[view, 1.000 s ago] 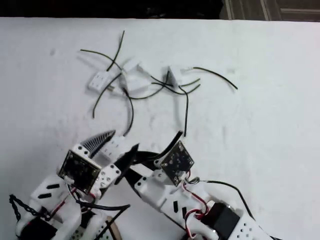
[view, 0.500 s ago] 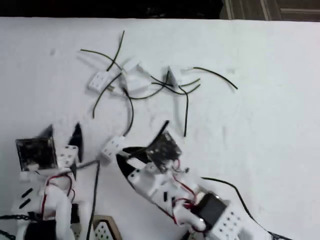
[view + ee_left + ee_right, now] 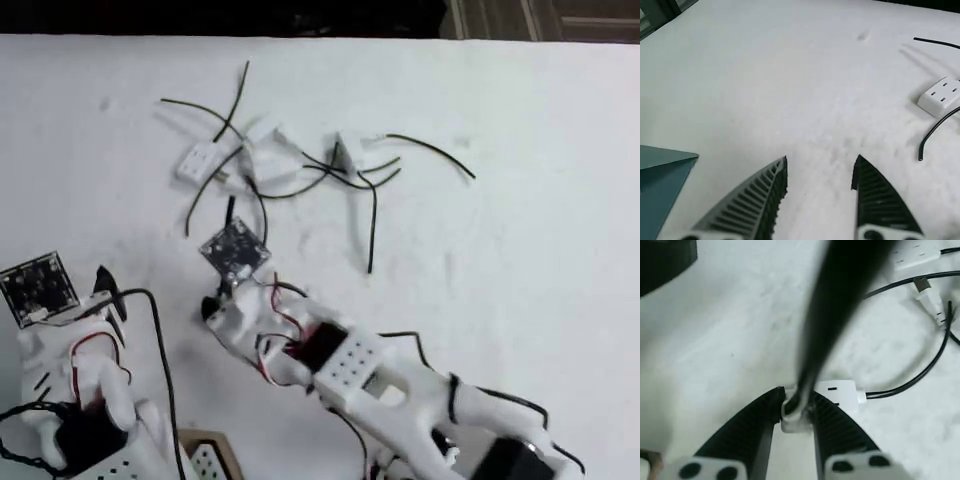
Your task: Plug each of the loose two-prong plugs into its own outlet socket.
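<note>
Right gripper point(image 3: 796, 399), pressed tight on a white plug point(image 3: 794, 424), black cord point(image 3: 840, 305) rising between the fingers. Grips the body rather than the cord, likely so the prongs can be steered and pushed home. Holds it touching one end of a socket point(image 3: 840, 390), toward the front edge of the tabletop point(image 3: 520, 200), left of middle. Prongs hidden, so cannot tell whether seated.

Left gripper point(image 3: 820, 167), spread and holding nothing, near the front-left corner. Sits apart from the work, probably to leave room.

Farther out, toward the back edge: another socket point(image 3: 200, 160), with loose plugs point(image 3: 270, 165) just beside it. Not yet joined, so more of the task to come.
</note>
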